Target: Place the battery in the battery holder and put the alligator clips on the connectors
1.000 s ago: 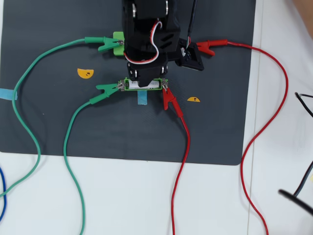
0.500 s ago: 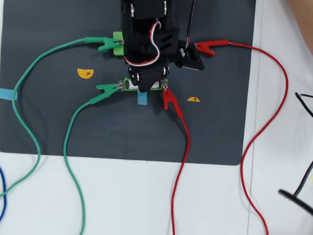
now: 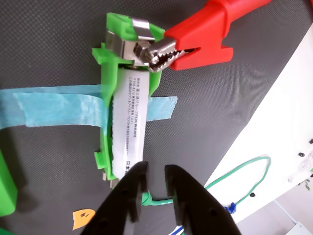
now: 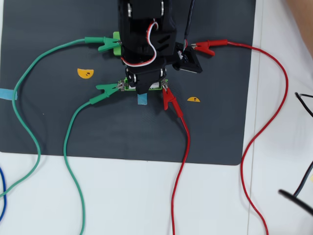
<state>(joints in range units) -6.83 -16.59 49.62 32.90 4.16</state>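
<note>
In the wrist view the battery (image 3: 131, 125) lies inside the bright-green battery holder (image 3: 108, 103). A red alligator clip (image 3: 205, 36) bites the silver connector (image 3: 139, 49) at the holder's top end. My gripper (image 3: 156, 172) hovers at the battery's lower end, its black fingers (image 3: 128, 196) a narrow gap apart with nothing between them. From overhead my gripper (image 4: 142, 88) covers the middle of the holder (image 4: 125, 84). A green alligator clip (image 4: 106, 88) grips its left tab and the red clip (image 4: 169, 98) its right tab.
A second green clip (image 4: 101, 44) sits on a wider green block (image 4: 117, 40), and a second red clip (image 4: 209, 46) lies beside the arm. Blue tape (image 4: 142, 100) and yellow stickers (image 4: 85, 73) mark the dark mat (image 4: 49, 122). Long wires loop over the white table.
The arm has shifted slightly down and to the left in the overhead view, with the gripper staying over the holder. Clips and wires have not moved.
</note>
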